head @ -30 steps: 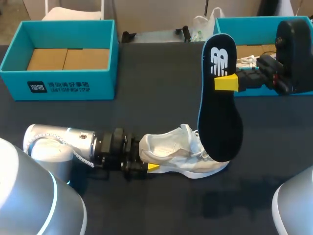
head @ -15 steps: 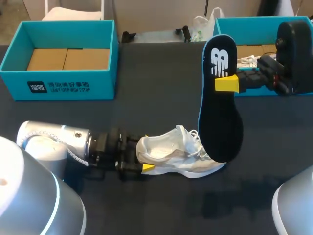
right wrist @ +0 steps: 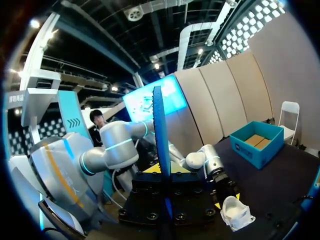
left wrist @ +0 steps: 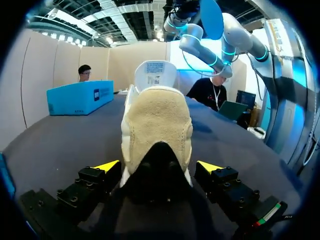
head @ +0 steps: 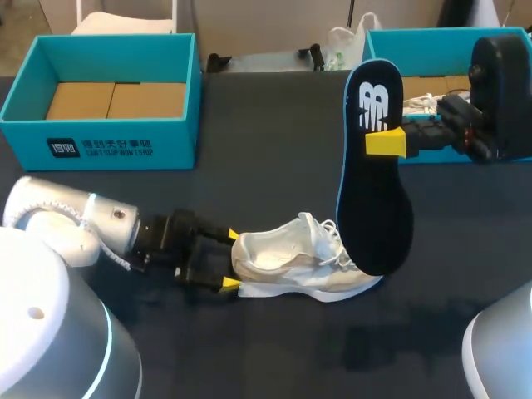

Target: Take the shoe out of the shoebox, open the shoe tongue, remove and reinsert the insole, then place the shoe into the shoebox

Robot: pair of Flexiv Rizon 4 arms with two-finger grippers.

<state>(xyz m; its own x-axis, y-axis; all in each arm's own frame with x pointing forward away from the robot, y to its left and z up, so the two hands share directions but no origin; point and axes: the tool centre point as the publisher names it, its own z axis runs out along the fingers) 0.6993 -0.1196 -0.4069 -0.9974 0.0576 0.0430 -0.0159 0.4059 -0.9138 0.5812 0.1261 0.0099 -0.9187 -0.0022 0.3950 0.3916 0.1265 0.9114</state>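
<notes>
A white shoe [head: 299, 264] lies on its sole on the dark table [head: 266, 133], toe to the right. My left gripper [head: 229, 259] is open at the shoe's heel [left wrist: 157, 122], one yellow fingertip on each side and neither touching it. My right gripper [head: 384, 141] is shut on the black insole [head: 374, 208], which hangs upright with its lower end well above the shoe. In the right wrist view the insole [right wrist: 159, 135] shows edge-on as a thin blue line between the fingers, with the shoe [right wrist: 235, 212] below.
An open teal shoebox [head: 104, 141] stands at the back left of the table. A second teal shoebox [head: 416, 37] stands at the back right, behind my right arm. Bare tabletop lies between the boxes and in front of the shoe.
My left arm has drawn back to the left, off the heel, and the shoe has slid slightly left. The right arm and insole have kept still.
</notes>
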